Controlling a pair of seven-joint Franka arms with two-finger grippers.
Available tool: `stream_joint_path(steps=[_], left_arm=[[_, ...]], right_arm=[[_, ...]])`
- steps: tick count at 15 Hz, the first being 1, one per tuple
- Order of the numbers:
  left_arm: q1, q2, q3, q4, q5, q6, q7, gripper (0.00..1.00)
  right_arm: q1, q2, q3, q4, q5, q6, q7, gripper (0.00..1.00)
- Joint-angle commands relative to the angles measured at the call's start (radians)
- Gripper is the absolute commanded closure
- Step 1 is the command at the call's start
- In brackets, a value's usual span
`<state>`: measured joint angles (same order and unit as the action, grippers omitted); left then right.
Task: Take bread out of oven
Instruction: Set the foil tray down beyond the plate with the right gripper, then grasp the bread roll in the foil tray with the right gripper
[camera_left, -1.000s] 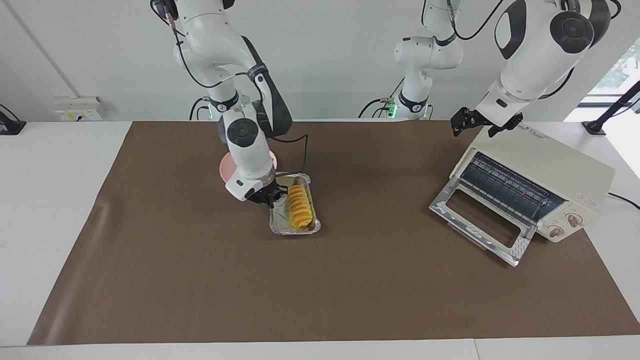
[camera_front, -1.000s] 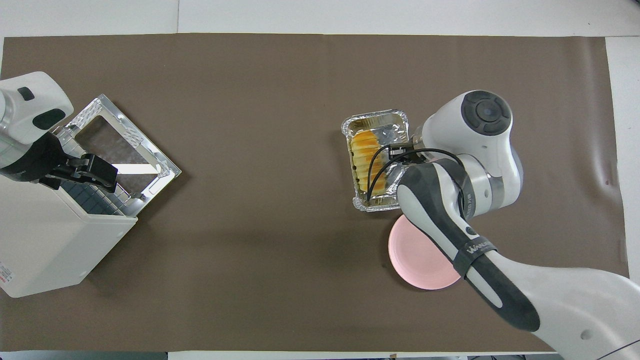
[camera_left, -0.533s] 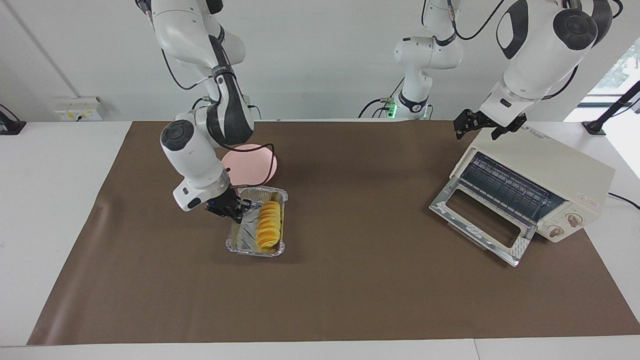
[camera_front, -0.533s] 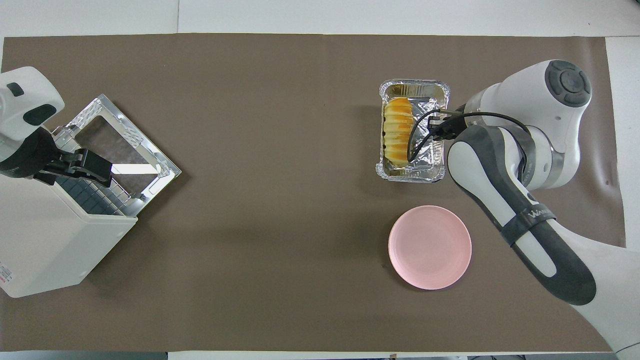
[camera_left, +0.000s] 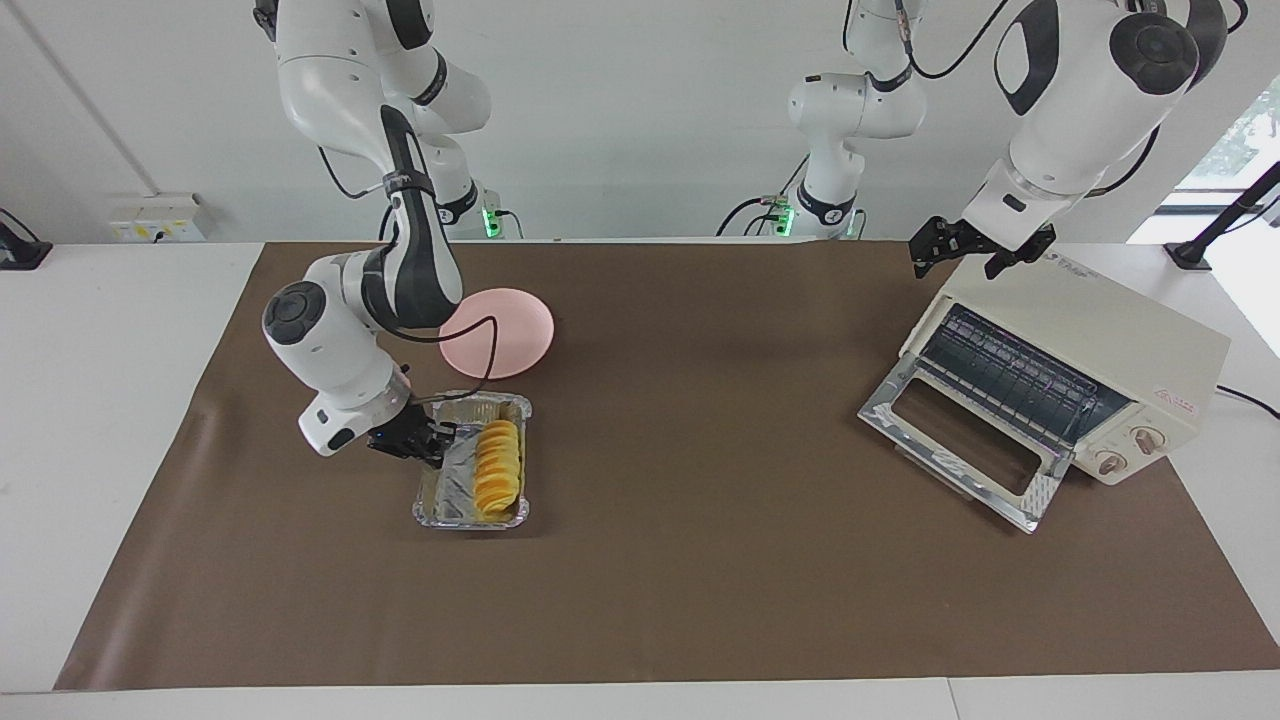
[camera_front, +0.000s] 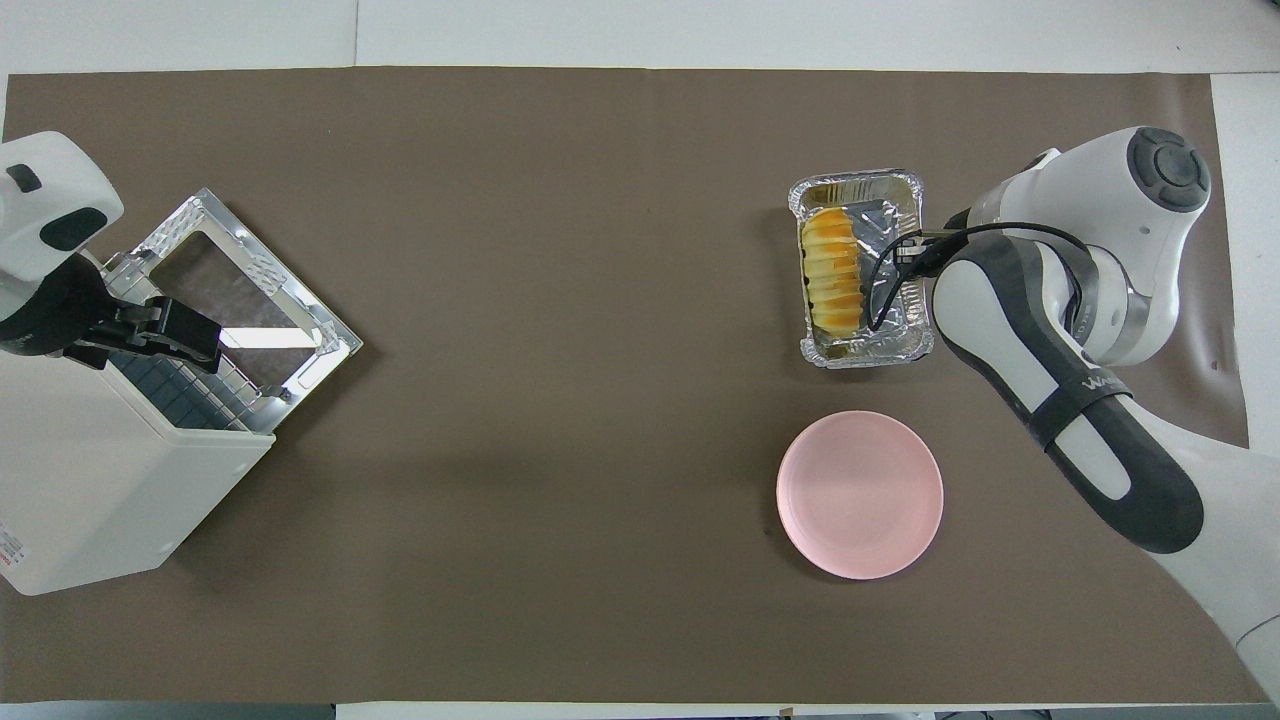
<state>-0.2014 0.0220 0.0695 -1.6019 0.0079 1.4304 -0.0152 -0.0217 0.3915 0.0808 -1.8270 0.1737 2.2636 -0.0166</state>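
- Gripping the rim of the foil tray (camera_left: 472, 488), my right claw (camera_left: 432, 444) sits low at the side of the tray toward the right arm's end of the desk, its fingers pressed together on the foil edge.
- I see the same grip from overhead: the right claw (camera_front: 912, 252) is at the tray (camera_front: 866, 345) wall, with its black cable looping over the tray.
- I find the bread (camera_left: 496, 465) lying inside the tray, along the side away from the claw; it is an orange-yellow ridged loaf, and overhead it (camera_front: 832, 275) runs the tray's length.
- I see the tray resting on the brown mat (camera_left: 700, 560), well apart from the oven.
- I see a pink plate (camera_left: 500, 332) just beside the tray, nearer to the robots, with nothing on it.
- My left claw (camera_left: 932, 246) hangs spread high above the oven's open mouth, by the door.
- I see the oven at the left arm's end of the desk with its glass door (camera_left: 965, 440) dropped open onto the mat and the wire rack (camera_left: 1010, 375) showing inside.
- Overhead, the left claw (camera_front: 190, 340) shows above the oven (camera_front: 90, 480) mouth, by the open door (camera_front: 245, 290).
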Motion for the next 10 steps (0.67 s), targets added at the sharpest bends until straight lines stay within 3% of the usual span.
stream_joint_path(steps=[1,2,6,10], left_arm=[[0.010,-0.020,-0.007,-0.016,0.015,0.015,0.004,0.00],[0.010,-0.020,-0.007,-0.016,0.015,0.015,0.004,0.00],[0.010,-0.020,-0.007,-0.016,0.015,0.015,0.004,0.00],[0.010,-0.019,-0.007,-0.016,0.015,0.016,0.004,0.00]], right_arm=[[-0.021,-0.003,0.011,-0.002,0.020,0.017,-0.040,0.38],[-0.023,-0.006,0.011,0.008,0.010,0.008,-0.040,0.00],[-0.004,-0.007,0.010,0.170,-0.078,-0.143,-0.020,0.00],[0.054,0.009,0.010,0.166,-0.088,-0.113,0.078,0.00]])
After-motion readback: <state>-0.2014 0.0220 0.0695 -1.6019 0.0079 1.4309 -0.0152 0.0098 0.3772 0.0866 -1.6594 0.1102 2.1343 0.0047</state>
